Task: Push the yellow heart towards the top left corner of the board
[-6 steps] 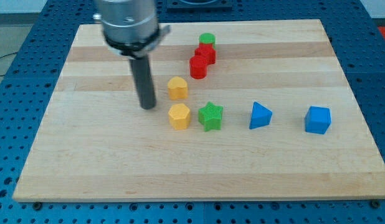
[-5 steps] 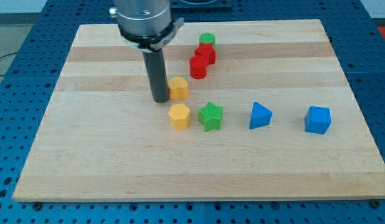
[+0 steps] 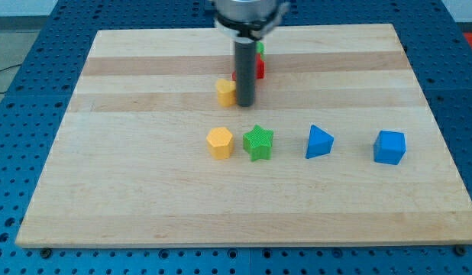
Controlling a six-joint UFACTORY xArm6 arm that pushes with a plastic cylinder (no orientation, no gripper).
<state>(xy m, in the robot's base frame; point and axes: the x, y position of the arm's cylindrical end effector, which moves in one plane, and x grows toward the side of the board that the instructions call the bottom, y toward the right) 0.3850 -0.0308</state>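
The yellow heart (image 3: 225, 92) lies near the middle of the wooden board (image 3: 121, 160), a little above centre. My tip (image 3: 244, 105) stands right beside the heart, on its right side, touching or nearly touching it. The rod rises from there and covers part of the blocks behind it.
Red blocks (image 3: 258, 69) and a green cylinder (image 3: 260, 48) stand just above and right of the rod, mostly hidden by it. Below lie a yellow hexagon (image 3: 219, 142), a green star (image 3: 258, 142), a blue triangle (image 3: 319, 141) and a blue cube (image 3: 389, 147) in a row.
My tip has moved from the heart's left side up and over to its right side. The yellow heart has shifted a little up the board, closer to the red blocks.
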